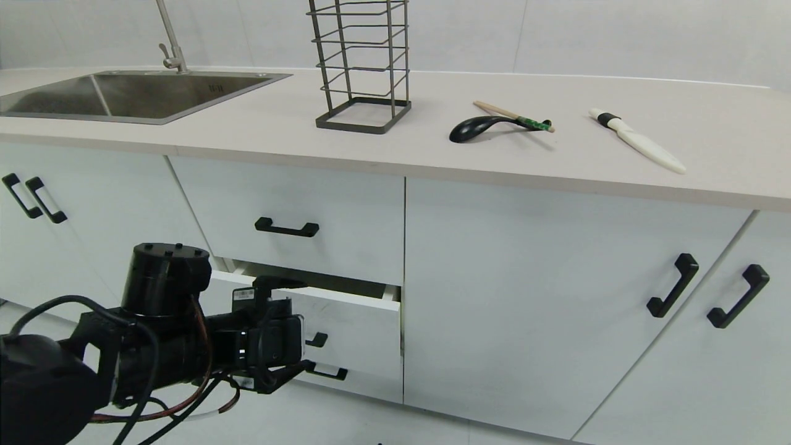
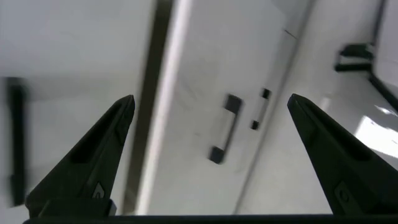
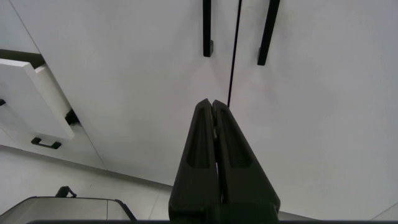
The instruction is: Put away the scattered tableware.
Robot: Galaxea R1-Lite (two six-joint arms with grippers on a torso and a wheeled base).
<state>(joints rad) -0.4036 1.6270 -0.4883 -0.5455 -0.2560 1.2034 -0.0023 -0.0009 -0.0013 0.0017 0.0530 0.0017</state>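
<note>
Hovering by a slightly open drawer (image 1: 358, 327)
Holding left gripper (image 1: 304, 326) spread apart before it, right gripper (image 3: 212, 103) pinched together; leaving spoon (image 1: 474, 128), chopsticks (image 1: 511, 116), knife (image 1: 638, 141) lying on the counter (image 1: 259, 123).

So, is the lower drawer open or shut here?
Partly open: the lower drawer stands out from the cabinet face, a dark gap showing behind its top edge.

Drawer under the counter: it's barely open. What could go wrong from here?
The drawer shows only a narrow gap; tableware may hit its front unless the open left hand pulls it wider. The chopsticks cross the spoon, so lifting one may drag the other.
</note>
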